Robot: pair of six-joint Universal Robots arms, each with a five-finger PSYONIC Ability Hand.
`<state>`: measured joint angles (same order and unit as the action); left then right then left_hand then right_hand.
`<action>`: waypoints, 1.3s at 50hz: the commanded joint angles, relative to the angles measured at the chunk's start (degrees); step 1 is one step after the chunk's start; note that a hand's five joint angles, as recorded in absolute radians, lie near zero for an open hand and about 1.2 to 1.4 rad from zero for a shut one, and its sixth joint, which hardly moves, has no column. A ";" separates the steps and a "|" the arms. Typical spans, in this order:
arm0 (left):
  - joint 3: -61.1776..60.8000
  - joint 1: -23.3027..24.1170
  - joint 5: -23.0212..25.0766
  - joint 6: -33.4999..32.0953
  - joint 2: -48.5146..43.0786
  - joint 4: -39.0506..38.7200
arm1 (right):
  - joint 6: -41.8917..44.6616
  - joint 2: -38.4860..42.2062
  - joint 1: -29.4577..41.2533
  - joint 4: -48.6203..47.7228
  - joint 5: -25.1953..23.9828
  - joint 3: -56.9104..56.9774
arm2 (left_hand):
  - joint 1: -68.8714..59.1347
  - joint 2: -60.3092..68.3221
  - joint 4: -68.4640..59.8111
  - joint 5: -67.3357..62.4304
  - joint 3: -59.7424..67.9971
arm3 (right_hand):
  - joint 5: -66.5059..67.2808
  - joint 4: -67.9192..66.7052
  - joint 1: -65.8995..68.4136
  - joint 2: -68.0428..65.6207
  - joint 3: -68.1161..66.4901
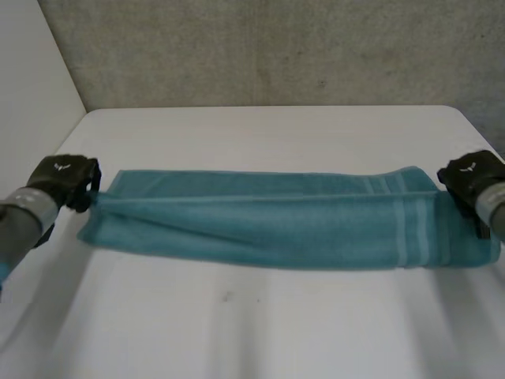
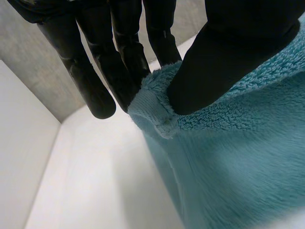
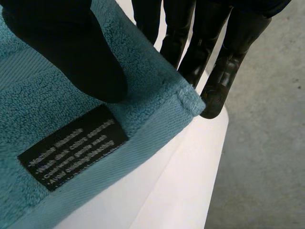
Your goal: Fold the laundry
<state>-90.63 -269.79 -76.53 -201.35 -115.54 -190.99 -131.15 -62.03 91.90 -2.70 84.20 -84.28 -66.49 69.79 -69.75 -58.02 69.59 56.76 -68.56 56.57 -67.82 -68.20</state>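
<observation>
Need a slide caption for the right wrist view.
Right hand pinches a corner of the teal towel, thumb beside its black care label.

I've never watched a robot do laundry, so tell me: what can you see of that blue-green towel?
The towel is teal, fluffy terry cloth, folded lengthwise into a long band lying across the white table. Paler woven stripes cross it near one end, and a black care label with white print sits by that end's hemmed corner. The left hand pinches one end corner between thumb and fingers; the right hand pinches the opposite one.
</observation>
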 commanded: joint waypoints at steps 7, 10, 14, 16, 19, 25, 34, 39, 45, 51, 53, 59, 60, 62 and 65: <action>23.90 6.20 -7.05 -0.35 -19.53 -2.54 | -0.51 14.82 5.39 -12.06 5.27 14.83 | -13.51 10.21 -10.25 -11.98 10.41 | 13.24 -11.44 23.43 -12.18 -11.80; 27.60 7.17 -7.14 -0.44 -22.09 -3.07 | -0.33 17.63 6.10 -13.03 5.71 17.64 | -13.51 10.21 -10.25 -11.98 10.41 | 13.24 -11.44 23.43 -12.18 -11.80; 30.34 7.43 -7.31 -0.44 -24.21 -4.04 | -0.51 20.10 6.71 -13.74 7.30 20.30 | -13.51 10.21 -10.25 -11.98 10.41 | 13.24 -11.44 23.43 -12.18 -11.80; 32.53 7.52 -7.49 -0.62 -25.87 -4.65 | -0.16 21.94 7.41 -14.52 8.17 22.31 | -13.51 10.21 -10.25 -11.98 10.41 | 13.24 -11.44 23.43 -12.18 -11.80; 33.41 7.87 -7.14 -1.06 -27.10 -5.27 | -0.24 23.70 7.51 -15.58 8.70 23.80 | -13.51 10.21 -10.25 -11.98 10.41 | 13.24 -11.44 23.43 -12.18 -11.80; 32.89 8.40 -7.23 -2.38 -27.55 -6.41 | -0.68 24.41 8.12 -16.02 11.60 24.95 | 21.12 -24.41 24.37 22.65 -24.22 | -48.69 50.49 -38.50 49.76 50.13; 28.59 10.68 -7.23 -4.58 -22.99 -9.39 | -8.07 19.93 7.51 -16.90 12.04 23.64 | 56.49 -59.79 59.75 58.02 -59.59 | -56.76 58.56 -46.57 57.82 58.20; 24.28 10.77 -7.14 -4.57 -17.97 -10.89 | -14.48 11.05 7.15 -16.37 11.16 19.15 | 56.49 -59.79 59.75 58.02 -59.59 | -56.76 58.56 -46.57 57.82 58.20; 18.14 10.77 -7.31 -4.40 -11.04 -10.63 | -17.38 0.09 5.67 -12.79 7.93 11.71 | 56.49 -59.79 59.75 58.02 -59.59 | -56.76 58.56 -46.57 57.82 58.20; 10.15 10.34 -7.14 -3.70 -3.74 -10.28 | -17.82 -8.27 0.05 -1.46 0.28 3.88 | 56.49 -59.79 59.75 58.02 -59.59 | -56.76 58.56 -46.57 57.82 58.20; 8.21 10.16 -7.14 -3.61 -2.25 -10.28 | -17.91 -9.07 -0.75 1.61 -1.04 2.38 | 56.49 -59.79 59.75 58.02 -59.59 | -53.01 54.82 -42.83 54.08 54.45; 1.79 9.89 -6.96 -2.56 1.54 -10.02 | -17.82 -9.69 -5.05 8.23 -5.00 -4.56 | 56.49 -59.79 59.75 58.02 -59.59 | -39.72 41.53 -29.54 40.79 41.16; 1.78 9.89 -6.96 -2.55 1.55 -10.02 | -17.39 -9.61 -5.67 7.63 -6.75 -6.23 | 56.49 -59.79 59.75 58.02 -59.59 | -36.68 38.49 -26.50 37.75 38.12; -1.11 9.98 -6.88 -1.33 2.60 -10.02 | -17.21 -9.52 -6.20 6.58 -8.42 -7.81 | 56.49 -59.79 59.75 58.02 -59.59 | -35.99 37.79 -25.81 37.06 37.43; -3.31 10.07 -6.88 0.69 3.56 -10.02 | -17.21 -8.91 -7.95 2.81 -11.41 -10.19 | 56.49 -59.79 59.75 58.02 -59.59 | -32.64 34.44 -22.45 33.71 34.08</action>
<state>-89.25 -259.87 -83.50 -203.68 -113.84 -201.01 -148.72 -72.03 86.71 4.77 77.92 -89.58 -10.52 9.44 -9.60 -1.70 9.60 14.40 -25.22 21.56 -24.70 -25.14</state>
